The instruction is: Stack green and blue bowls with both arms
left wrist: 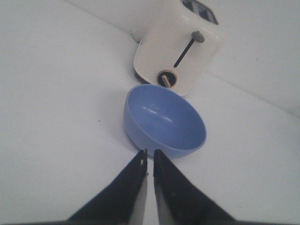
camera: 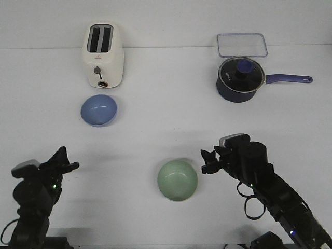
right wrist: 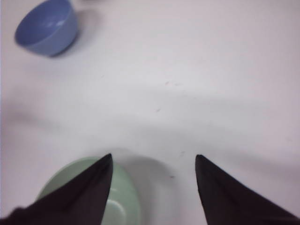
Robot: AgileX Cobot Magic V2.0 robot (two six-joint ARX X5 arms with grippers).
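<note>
White table (camera: 155, 129) with blue bowl (camera: 98, 110), green bowl (camera: 177, 179); left end effector (camera: 71, 166) narrow, right end effector (camera: 207, 161) wide.

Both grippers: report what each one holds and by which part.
Nothing is held. The left gripper is shut and empty, short of the blue bowl. The right gripper is open beside the green bowl.

White table (camera: 155, 135) (bowls (camera: 99, 110), toaster (camera: 104, 55), saucepan (camera: 238, 79))
</note>
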